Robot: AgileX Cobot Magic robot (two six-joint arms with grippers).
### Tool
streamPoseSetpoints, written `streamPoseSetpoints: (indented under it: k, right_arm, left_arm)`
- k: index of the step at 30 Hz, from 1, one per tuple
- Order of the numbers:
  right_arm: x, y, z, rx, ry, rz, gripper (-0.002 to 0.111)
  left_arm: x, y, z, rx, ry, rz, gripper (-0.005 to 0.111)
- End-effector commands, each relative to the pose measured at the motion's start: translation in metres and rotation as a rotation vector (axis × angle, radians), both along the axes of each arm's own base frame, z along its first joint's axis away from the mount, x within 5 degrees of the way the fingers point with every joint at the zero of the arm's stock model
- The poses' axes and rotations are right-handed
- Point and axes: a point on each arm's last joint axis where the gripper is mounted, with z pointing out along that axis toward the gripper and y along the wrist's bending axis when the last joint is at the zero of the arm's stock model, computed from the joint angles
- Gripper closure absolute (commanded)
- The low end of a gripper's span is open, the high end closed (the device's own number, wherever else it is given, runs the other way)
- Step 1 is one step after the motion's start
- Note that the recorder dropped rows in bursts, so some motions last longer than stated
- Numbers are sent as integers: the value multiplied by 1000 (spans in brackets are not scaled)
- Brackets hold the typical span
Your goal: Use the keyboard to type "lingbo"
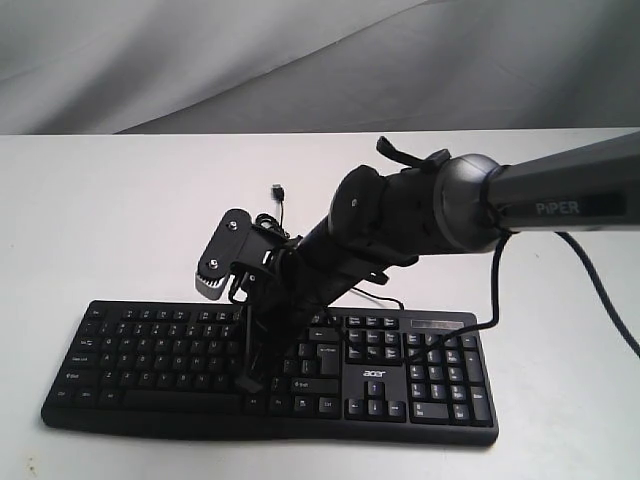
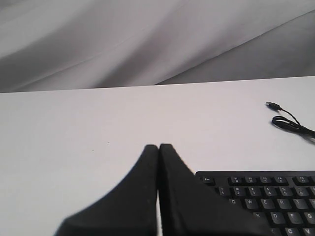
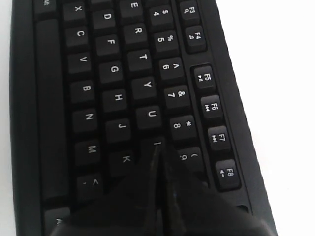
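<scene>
The keyboard (image 1: pixel 150 360) lies flat on the white counter (image 1: pixel 100 220), near the front and about mid-way across, number pad to the right; its cable (image 2: pixel 290 120) trails off the far edge and ends in a loose plug (image 1: pixel 278 190) on the counter beyond. The right arm (image 1: pixel 560 195) reaches in from the right and slopes down over the middle of the keyboard, hiding part of the key rows; its wrist camera (image 1: pixel 225 255) sticks out to the left above the far row. The right tool (image 3: pixel 157 147) is closed with nothing between its fingers; the joined tip sits on the I key (image 3: pixel 146 146), between U and the keys further right, with K just beside it in the nearer row; whether the key is pressed down cannot be told. The left tool (image 2: pixel 158 146) is closed too, fingers flush together and holding nothing; it is held high and nearly level, well away from the keyboard's far left corner, apart from the keys.
</scene>
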Motion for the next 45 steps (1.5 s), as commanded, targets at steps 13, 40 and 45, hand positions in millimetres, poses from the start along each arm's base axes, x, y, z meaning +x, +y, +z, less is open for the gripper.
streamPoseSetpoints:
  k: [13, 40, 45]
  right_arm:
    - [1, -2, 0, 3, 7, 0, 108]
    - [1, -2, -7, -11, 16, 7, 108]
    - [2, -3, -15, -26, 26, 10, 108]
  left_arm:
    - [0, 0, -1, -5, -6, 0, 106]
    - [0, 0, -1, -5, -6, 0, 106]
    - [0, 0, -1, -5, -6, 0, 106]
